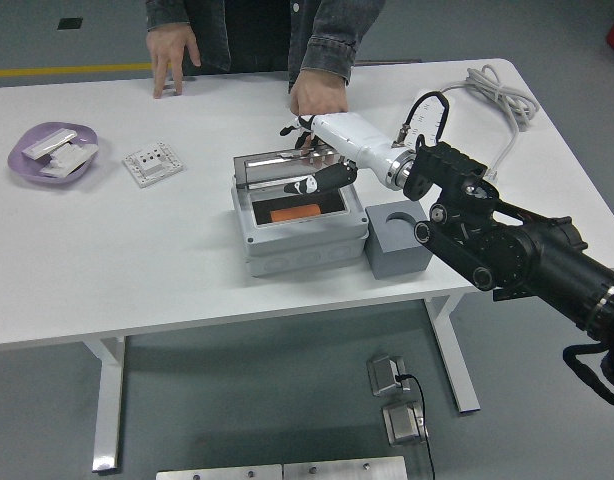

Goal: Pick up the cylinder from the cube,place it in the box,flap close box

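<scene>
A grey box (302, 240) stands mid-table with an orange cylinder (295, 213) lying inside it. Its clear lid (287, 168) is tilted partway down over the opening. My right hand (315, 170) rests on the lid's top edge, fingers (309, 185) relaxed and spread, holding nothing. A grey cube (399, 239) with an empty round hole stands just right of the box. My left hand is out of view.
A person stands at the far side, one hand (172, 55) on the table at the far left, the other (319, 96) just behind the box. A purple dish (50, 151) and a white socket plate (152, 163) lie left. White cables (492, 90) lie far right.
</scene>
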`<state>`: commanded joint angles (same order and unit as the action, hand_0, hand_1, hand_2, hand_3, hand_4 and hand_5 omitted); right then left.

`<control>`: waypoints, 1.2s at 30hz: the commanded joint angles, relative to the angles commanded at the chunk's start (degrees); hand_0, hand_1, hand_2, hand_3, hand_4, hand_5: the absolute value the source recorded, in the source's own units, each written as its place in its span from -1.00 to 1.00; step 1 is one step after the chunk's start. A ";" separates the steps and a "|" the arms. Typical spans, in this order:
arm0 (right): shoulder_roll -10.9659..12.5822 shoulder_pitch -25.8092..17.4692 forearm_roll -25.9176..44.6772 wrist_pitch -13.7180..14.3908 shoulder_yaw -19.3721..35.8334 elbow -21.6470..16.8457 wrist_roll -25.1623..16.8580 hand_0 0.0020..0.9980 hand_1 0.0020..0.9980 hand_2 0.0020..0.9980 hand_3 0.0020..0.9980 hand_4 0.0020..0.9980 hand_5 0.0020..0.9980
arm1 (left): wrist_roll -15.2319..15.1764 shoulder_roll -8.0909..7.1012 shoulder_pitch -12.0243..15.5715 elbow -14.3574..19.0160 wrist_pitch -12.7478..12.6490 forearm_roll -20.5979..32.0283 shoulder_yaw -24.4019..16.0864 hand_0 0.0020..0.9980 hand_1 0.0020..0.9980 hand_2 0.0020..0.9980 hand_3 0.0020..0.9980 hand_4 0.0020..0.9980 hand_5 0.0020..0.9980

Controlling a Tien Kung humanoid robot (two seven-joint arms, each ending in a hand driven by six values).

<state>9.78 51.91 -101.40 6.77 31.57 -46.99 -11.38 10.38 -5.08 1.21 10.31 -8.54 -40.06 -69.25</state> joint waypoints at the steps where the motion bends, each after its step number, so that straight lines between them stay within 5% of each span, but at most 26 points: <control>1: 0.33 -0.26 -0.14 -0.10 -0.23 -0.45 0.19 0.36 0.16 0.26 0.57 0.89 -0.09 | -0.06 0.02 0.04 0.00 0.03 0.06 0.03 0.31 0.29 0.14 0.33 0.33 -0.65; 16: 4.78 -3.44 -7.86 -4.80 0.95 -11.80 7.70 0.34 0.17 0.26 0.58 0.88 -0.08 | -0.03 0.39 0.87 0.00 -0.04 0.84 0.34 0.31 0.29 0.15 0.33 0.33 -0.64; 27: 5.71 -5.49 -9.97 -5.76 1.20 -15.16 9.76 0.33 0.17 0.29 0.64 0.89 -0.07 | -0.08 0.67 1.02 0.00 0.00 0.33 -0.29 0.31 0.29 0.15 0.33 0.33 -0.64; 36: 6.91 -12.70 -12.40 -7.07 10.57 -19.97 11.10 0.31 0.16 0.28 0.64 0.88 -0.07 | 0.49 0.92 1.34 0.00 -0.43 1.23 0.32 0.31 0.29 0.15 0.33 0.33 -0.63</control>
<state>16.69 39.21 -113.81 -0.30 42.15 -66.96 -0.28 10.87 -4.16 2.55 10.31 -8.97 -38.84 -68.92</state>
